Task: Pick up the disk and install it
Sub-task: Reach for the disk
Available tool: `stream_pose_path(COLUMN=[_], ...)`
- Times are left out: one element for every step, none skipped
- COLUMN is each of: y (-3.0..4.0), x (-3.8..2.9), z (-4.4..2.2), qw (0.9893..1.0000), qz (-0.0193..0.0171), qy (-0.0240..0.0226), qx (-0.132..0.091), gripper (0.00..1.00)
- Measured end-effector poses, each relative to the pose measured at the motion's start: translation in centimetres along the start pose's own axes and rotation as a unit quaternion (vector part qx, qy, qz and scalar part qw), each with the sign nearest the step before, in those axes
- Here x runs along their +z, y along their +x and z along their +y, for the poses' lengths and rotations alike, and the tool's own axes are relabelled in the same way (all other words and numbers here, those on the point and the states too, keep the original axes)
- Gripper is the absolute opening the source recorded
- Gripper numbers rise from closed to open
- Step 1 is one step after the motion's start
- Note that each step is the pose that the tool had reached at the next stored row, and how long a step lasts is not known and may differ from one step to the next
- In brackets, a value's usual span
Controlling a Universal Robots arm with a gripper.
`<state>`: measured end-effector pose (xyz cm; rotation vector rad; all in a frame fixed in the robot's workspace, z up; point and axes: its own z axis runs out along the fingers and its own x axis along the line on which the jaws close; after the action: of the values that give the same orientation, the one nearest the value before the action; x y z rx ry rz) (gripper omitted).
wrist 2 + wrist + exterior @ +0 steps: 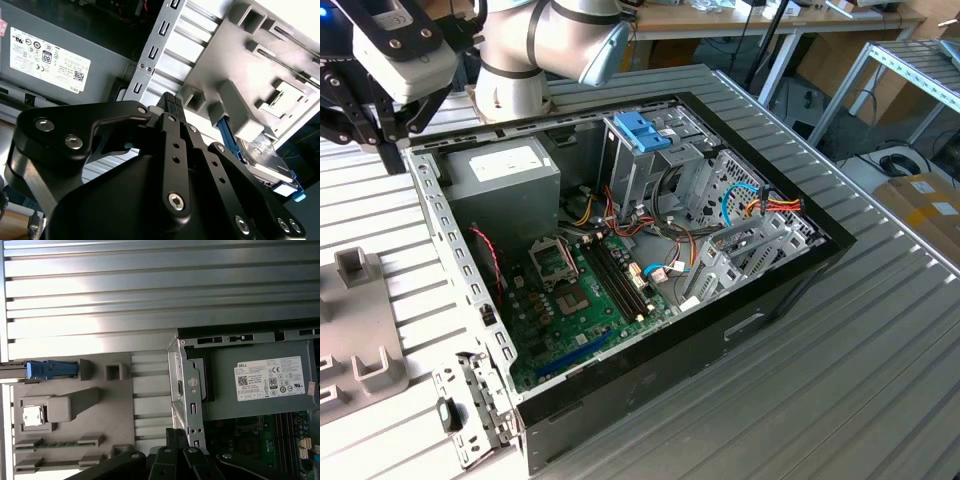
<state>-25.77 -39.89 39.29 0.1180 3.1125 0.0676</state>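
At the exterior view's far left, a grey fixture plate (370, 320) lies flat on the ribbed metal worktop (840, 340), lower than the gripper (392, 150) and clear of it. The gripper hangs from the arm (550, 40) just outside the corner of the open computer case (720, 340), above the worktop. In both wrist views it is drawn narrow and holds nothing.

Past the gripper toward the exterior view's right, inside the case, the grey power supply (505, 170) with its white label is the nearest component. The green motherboard (575, 300) follows. Next comes the metal drive cage (665, 170) with a blue handle (642, 130) on top. The coloured cables (770, 205) lie farthest from the gripper.

The disk (265, 160) is noted in the second wrist view. It stands on edge in a slot of the fixture plate, on the side of the gripper away from the power supply. It is apart from the gripper and untouched by it. A raised grey block of the plate partly covers its silver-grey face.

In the first wrist view the disk's light blue frame (50, 369) shows at the plate's border, well apart from the gripper. The case corner and power supply lie on the gripper's opposite side. The disk is not yet in the case.
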Motion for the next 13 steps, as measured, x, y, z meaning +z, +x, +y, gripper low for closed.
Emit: stream_pose_path(y=[0.03,0.05,0.06,0.08,0.11,0.13,0.18,0.24,0.27,0.30,0.33,0.36,0.37], x=[0.00,0.00,0.00,0.00,0.00,0.00,0.00,0.00,-0.01,0.00,0.00,-0.01,-0.01], z=[0.00,0.00,0.00,-0.01,-0.01,-0.01,-0.01,-0.02,-0.02,-0.02,-0.02,-0.03,-0.03], qw=[1.0000,1.0000,1.0000,1.0000,1.0000,1.0000,1.0000,1.0000,1.0000,1.0000,1.0000,1.0000,1.0000], qz=[0.0000,0.0000,0.0000,0.0000,0.0000,0.0000,0.0000,0.0000,0.0000,0.0000,0.0000,0.0000,0.0000], qy=[0.0000,0.0000,0.0000,0.0000,0.0000,0.0000,0.0000,0.0000,0.0000,0.0000,0.0000,0.0000,0.0000], qx=[0.000,0.000,0.000,0.000,0.000,0.000,0.000,0.000,0.000,0.000,0.000,0.000,0.000], gripper=[0.10,0.10,0.10,0.10,0.10,0.10,0.10,0.10,0.10,0.10,0.10,0.10,0.10])
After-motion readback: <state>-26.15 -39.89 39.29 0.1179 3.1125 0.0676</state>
